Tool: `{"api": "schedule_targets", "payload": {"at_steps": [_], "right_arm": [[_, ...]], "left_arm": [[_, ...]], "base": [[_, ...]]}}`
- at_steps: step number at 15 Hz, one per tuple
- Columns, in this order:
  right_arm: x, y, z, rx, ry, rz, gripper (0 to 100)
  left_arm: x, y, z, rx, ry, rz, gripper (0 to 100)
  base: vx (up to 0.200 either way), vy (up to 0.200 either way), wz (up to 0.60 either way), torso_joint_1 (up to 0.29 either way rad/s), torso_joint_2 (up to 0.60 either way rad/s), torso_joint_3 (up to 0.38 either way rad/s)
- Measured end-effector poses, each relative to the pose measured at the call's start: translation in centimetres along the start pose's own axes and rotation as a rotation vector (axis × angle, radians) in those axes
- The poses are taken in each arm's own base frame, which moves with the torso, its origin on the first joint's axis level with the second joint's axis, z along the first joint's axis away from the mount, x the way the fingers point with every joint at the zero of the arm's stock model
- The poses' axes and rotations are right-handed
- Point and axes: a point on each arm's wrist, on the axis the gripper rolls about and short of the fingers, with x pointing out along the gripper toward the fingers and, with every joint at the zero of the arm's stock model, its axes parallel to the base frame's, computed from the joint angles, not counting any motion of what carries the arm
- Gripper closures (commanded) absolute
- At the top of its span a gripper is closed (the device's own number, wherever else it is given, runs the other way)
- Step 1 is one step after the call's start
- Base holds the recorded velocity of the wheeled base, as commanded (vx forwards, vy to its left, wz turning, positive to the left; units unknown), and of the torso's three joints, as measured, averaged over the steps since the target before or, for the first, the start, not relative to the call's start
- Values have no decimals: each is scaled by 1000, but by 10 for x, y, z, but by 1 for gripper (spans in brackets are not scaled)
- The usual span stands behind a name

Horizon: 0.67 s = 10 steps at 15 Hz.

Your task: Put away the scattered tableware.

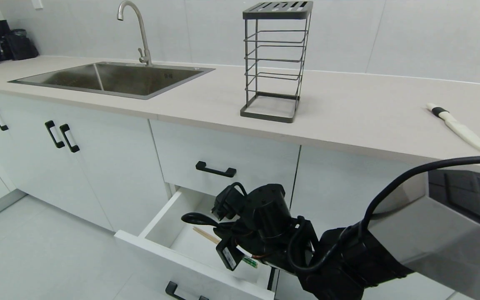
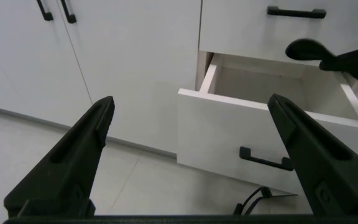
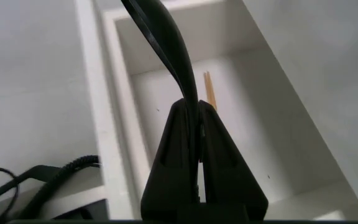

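My right gripper (image 1: 220,226) hangs over the open white drawer (image 1: 169,254), shut on the handle of a black spoon (image 1: 194,217) whose bowl points to the left. In the right wrist view the spoon (image 3: 163,43) rises from the shut gripper (image 3: 199,146) above the drawer floor, where wooden chopsticks (image 3: 210,90) lie. The chopsticks (image 1: 206,236) also show under the spoon in the head view. My left gripper (image 2: 191,162) is open and holds nothing, low in front of the drawer (image 2: 229,118), facing the cabinet and drawer fronts. A white knife with a black band (image 1: 458,127) lies on the counter at the right.
A dark wire rack (image 1: 275,62) stands mid-counter. A steel sink (image 1: 111,79) with a tap is at the left. A closed drawer with a black handle (image 1: 216,170) sits right above the open one. Cabinet doors with black handles (image 1: 61,135) line the left.
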Motion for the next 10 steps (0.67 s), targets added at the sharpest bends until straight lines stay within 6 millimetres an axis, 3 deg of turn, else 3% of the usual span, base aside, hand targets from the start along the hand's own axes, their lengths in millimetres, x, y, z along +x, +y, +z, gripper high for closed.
{"api": "schedule_targets", "payload": {"at_steps": [10], "right_arm": [[28, -13, 9, 22, -34, -37, 100]], "left_arm": [[0, 0, 0, 0, 1, 0, 0]], "base": [[0, 0, 0, -5, 59, 22]]}}
